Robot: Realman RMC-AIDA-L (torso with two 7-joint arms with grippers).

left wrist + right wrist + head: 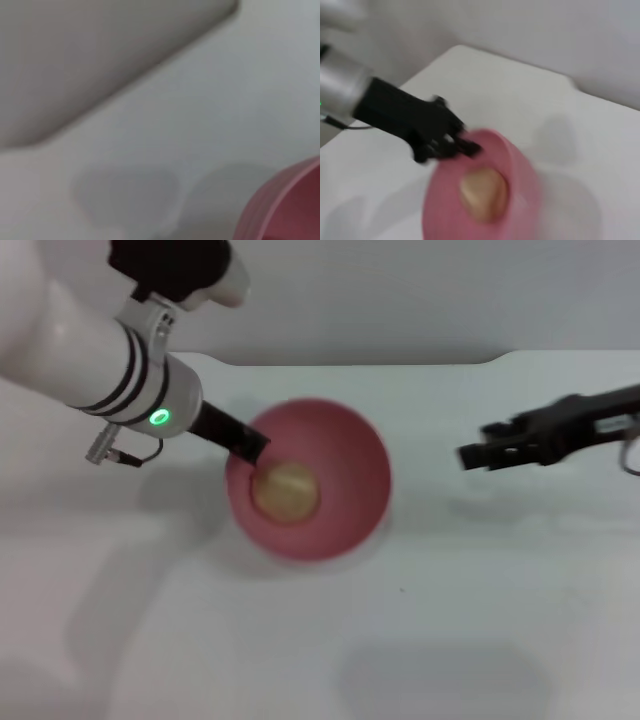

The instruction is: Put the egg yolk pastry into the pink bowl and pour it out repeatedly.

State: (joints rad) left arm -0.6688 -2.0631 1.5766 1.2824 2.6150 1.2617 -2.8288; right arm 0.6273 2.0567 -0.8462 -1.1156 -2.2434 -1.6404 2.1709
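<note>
White worktop [300, 660] fills the foreground. At left we see the left gripper [250, 447], jaws clamped on the rim of the pink bowl [350, 455], which is tilted; the egg yolk pastry [286, 491] lies inside. At right, well apart, the right gripper [475, 454] hovers; we cannot tell its jaws' state.

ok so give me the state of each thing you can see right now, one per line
pink bowl: tilted, held at its rim by the left tool.
egg yolk pastry: inside the bowl, against its wall.
left tool: shut on the bowl's rim.
right tool: off to the right of the bowl, holding nothing.
</note>
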